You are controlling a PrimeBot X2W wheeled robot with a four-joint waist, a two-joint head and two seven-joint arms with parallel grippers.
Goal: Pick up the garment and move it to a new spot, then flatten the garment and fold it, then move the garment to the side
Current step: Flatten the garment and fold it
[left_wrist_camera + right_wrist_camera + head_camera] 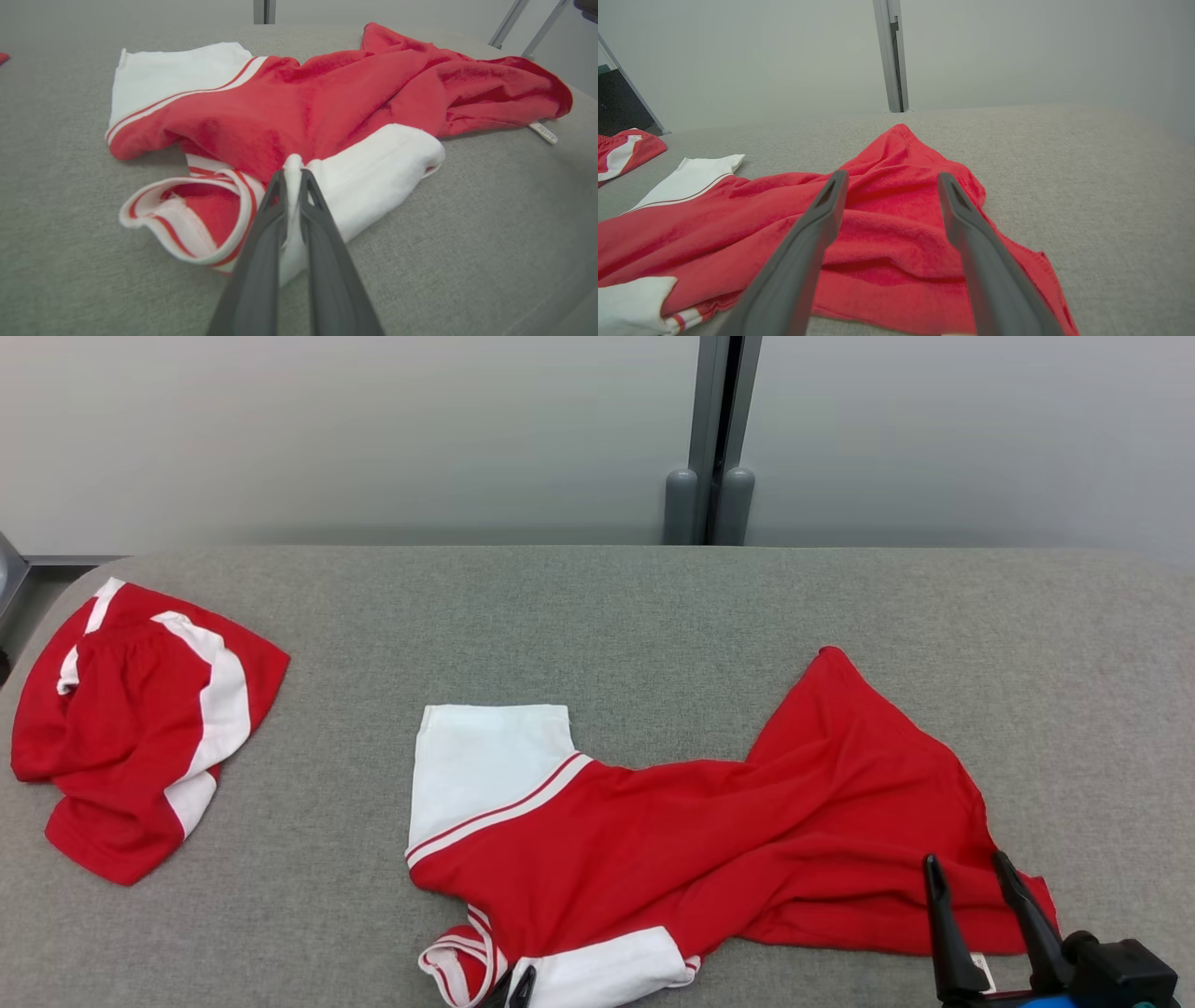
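Lying crumpled on the grey desk [597,607], the shirt [709,840] sits near the front edge, a little right of the middle. Its near white sleeve [373,168] is pinched in the left claw [292,175], whose fingers are pressed together on a small fold of the cuff (the striped collar [182,228] lies just beside them, on the left of the left wrist view). The right claw [976,887] has its fingers spread wide over the shirt's right end, with red cloth showing between them. Whether the tips touch the cloth I cannot tell.

The shirt's long axis runs across the desk from left to right, with collar and sleeves at the robot's left and the hem at its right. One hem corner peaks away toward the far side. The other sleeve [485,765] lies flat, pointing away from the robot.

In the head view the bottom edge cuts off the left claw, leaving only its tips, and the right claw's fingers cover part of the hem. Deep folds hide the shirt's true outline. A small tag [543,132] pokes out by the hem, its print too small to read. Well apart, at the desk's far left, a second garment [140,728], red and white, lies in a heap.
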